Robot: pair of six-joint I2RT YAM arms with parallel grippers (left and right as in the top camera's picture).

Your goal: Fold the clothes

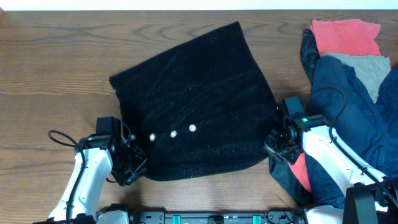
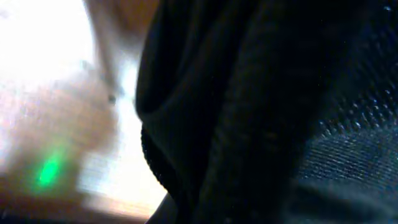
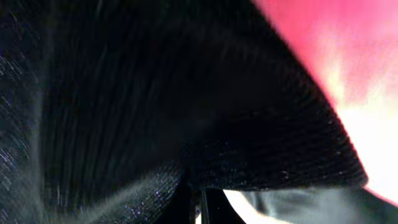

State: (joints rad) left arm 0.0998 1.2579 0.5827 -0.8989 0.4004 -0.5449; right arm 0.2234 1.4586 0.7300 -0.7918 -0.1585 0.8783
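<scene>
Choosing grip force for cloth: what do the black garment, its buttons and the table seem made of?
The black garment: likely a woollen or knit cloth, matte and fuzzy, faintly speckled, ribbed up close. Its buttons: pale, smooth, perhaps plastic; too small to tell. The table: wood or wood-look laminate, brown grain lines, low sheen.

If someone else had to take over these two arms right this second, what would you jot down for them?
Left gripper: shut on the black skirt at its near-left corner.
Right gripper: shut on its near-right corner.
Skirt lies spread flat on the table, buttons up; other clothes piled at right.
Done: both corners gripped. Left to do: every fold.
</scene>
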